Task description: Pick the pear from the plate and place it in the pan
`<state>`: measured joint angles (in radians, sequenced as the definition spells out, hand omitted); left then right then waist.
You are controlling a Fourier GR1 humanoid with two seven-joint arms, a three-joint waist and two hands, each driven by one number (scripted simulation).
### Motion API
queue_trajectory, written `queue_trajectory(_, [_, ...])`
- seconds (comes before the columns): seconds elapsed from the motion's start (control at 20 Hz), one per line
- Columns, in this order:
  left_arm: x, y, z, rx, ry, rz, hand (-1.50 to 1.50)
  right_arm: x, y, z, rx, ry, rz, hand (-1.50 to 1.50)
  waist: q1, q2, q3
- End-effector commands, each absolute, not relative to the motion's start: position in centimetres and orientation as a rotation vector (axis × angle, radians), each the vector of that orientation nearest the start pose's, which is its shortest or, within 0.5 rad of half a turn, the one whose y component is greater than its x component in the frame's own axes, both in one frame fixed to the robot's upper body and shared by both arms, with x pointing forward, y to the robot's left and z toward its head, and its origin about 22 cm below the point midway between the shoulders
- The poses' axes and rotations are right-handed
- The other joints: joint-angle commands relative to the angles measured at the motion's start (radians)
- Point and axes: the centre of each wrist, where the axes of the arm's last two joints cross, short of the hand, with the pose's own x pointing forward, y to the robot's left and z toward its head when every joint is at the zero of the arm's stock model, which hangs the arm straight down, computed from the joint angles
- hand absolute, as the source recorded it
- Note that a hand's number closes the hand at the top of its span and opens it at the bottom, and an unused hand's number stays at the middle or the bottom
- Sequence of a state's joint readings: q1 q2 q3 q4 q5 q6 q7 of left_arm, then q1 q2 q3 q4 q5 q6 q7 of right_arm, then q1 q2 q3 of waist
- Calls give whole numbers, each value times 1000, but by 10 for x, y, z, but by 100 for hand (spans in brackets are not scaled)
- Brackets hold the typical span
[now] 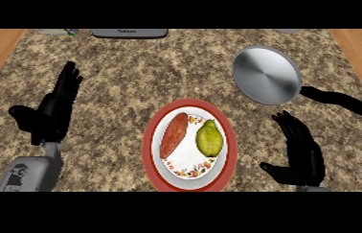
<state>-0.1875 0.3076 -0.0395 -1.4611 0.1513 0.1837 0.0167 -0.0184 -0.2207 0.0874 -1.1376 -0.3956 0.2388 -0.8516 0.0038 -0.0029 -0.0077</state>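
Green-yellow and untouched, the pear (209,137) lies on the right half of the red-rimmed plate (150,145), stem end pointing away from me, with a sweet potato (174,135) just beside it on the left; I cannot tell whether the two touch. I read this as the very start of the pick: nothing is grasped and the pear has not left the plate. My right hand (300,153) hovers over the speckled stone tabletop (141,69) just off the plate's right rim, fingers straight and spread, thumb out toward the plate, holding nothing. My left hand (53,112) rests open at the left edge of the view, fingers up, well apart from everything. The steel pan (266,75) sits beyond and to the right of the plate, its bowl bare, its black handle (332,98) running out toward the right edge. As I judge it, the next move calls for swinging the right hand left over the rim and bringing it down on the pear from above or from its free right side, so the fingers close round the fruit without nudging the sweet potato. The carry to the pan looks short, but the handle lies close to that path.
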Motion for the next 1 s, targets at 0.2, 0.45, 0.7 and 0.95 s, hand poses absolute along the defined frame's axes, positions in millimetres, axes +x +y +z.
queue_trajectory(0.2, [290,263,55,195,-1637,-38,0,224,-394,-41,155,-1916,349,-150,-2,0,8])
queue_trajectory(0.45, [286,275,60,196,-1608,-25,0,248,-405,-12,162,-1870,405,-150,-2,2,8])
queue_trajectory(0.7, [300,282,54,213,-1623,-33,0,276,-391,30,73,-1924,451,-150,-5,3,7])
queue_trajectory(0.95, [294,275,64,204,-1613,-54,0,283,-376,49,189,-1915,455,-150,-4,1,8])
